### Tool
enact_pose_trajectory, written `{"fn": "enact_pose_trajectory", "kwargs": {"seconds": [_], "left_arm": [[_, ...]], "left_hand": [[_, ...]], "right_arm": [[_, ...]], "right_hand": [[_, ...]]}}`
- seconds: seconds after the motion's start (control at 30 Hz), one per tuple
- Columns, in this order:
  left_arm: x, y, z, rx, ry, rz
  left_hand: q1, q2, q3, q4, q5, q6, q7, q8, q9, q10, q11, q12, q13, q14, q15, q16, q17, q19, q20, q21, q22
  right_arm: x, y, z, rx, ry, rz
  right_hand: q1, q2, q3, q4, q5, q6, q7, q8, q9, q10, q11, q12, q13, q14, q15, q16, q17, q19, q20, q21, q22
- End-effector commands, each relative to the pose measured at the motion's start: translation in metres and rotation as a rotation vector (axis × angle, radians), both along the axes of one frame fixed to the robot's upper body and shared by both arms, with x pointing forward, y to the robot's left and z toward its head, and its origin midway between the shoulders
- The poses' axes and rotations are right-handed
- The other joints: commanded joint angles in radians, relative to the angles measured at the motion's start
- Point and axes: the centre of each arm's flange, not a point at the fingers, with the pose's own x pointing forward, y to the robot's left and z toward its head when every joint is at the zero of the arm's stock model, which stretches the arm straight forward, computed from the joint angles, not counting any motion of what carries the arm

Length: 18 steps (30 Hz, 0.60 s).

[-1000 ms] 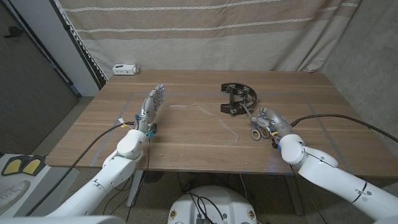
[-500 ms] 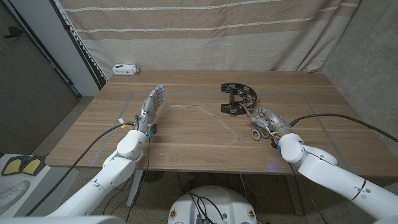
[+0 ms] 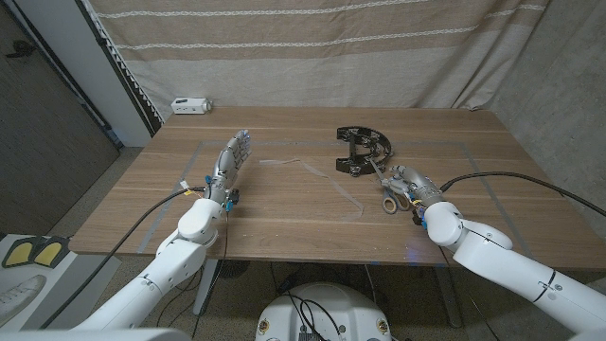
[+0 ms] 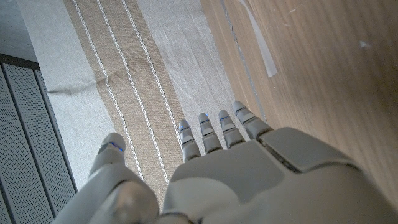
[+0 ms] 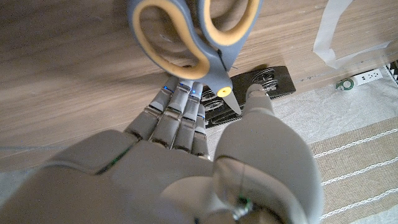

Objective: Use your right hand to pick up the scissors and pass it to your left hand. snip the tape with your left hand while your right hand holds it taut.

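The wooden worktop [image 3: 312, 204] carries everything in the head view. On its left half the left robot hand [image 3: 232, 156] is raised on its forearm, fingers straight, apart and holding nothing; its wrist view shows the fingers [image 4: 217, 130] stretched out beside the wood. On the right half the right robot hand [image 3: 409, 182] is at the scissors [image 3: 390, 192], fingers bent around the blade end. Its fingers [image 5: 177, 112] leave most of the blades in view, and whether they actually clamp the scissors cannot be told. The scissors' long axis runs near to far, slightly slanted: the grey-and-yellow handle loops [image 5: 186, 31] are at the near end, the blades point far toward the black tambourine, which is close beyond them. A clear strip of tape [image 3: 312, 169] lies on the wood left of the tambourine, faint and hard to trace along its whole length.
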Motion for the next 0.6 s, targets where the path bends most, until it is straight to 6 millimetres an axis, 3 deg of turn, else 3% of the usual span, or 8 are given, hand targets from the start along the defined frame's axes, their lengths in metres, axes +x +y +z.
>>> {"fn": "enact_pose_trajectory", "kwargs": {"seconds": [0.03,0.3,0.6], "left_arm": [[0.0005,0.0005,-0.0016,-0.003,0.003,0.000],[0.0003,0.0008,-0.0012,-0.003,0.004,-0.001],[0.0012,0.0009,-0.0007,-0.003,0.002,0.000]], "left_hand": [[0.011,-0.001,-0.003,0.002,0.008,0.002,0.000,-0.002,0.003,0.000,0.000,-0.002,0.003,-0.006,-0.134,-0.003,0.006,0.004,-0.066,0.002,0.003],[0.011,0.000,-0.003,0.002,0.008,0.003,0.001,-0.002,0.003,0.000,0.000,-0.002,0.003,-0.006,-0.134,-0.003,0.006,0.003,-0.064,0.002,0.003],[0.011,0.000,-0.005,0.003,0.008,0.006,0.001,-0.001,0.003,0.001,0.000,-0.002,0.003,-0.007,-0.132,-0.003,0.006,0.002,-0.063,0.002,0.003]], "right_arm": [[0.0034,0.0006,-0.0024,0.001,0.015,0.001],[0.0042,0.0004,-0.0030,0.002,0.012,0.000],[0.0043,0.0011,-0.0031,-0.013,0.020,0.005]], "right_hand": [[0.015,-0.001,0.007,-0.002,-0.006,0.016,-0.001,0.010,0.004,0.031,-0.003,0.011,-0.001,0.025,-0.147,0.015,0.005,0.016,-0.035,0.009,0.004],[0.041,0.001,0.015,-0.006,-0.016,0.061,-0.013,0.026,0.006,0.087,-0.015,0.026,-0.012,0.090,-0.153,0.052,0.011,0.041,-0.052,0.026,0.008],[0.045,-0.007,0.012,-0.004,-0.023,0.083,-0.019,0.033,0.007,0.096,-0.015,0.026,-0.018,0.120,-0.151,0.070,0.015,0.053,-0.060,0.036,0.010]]}}
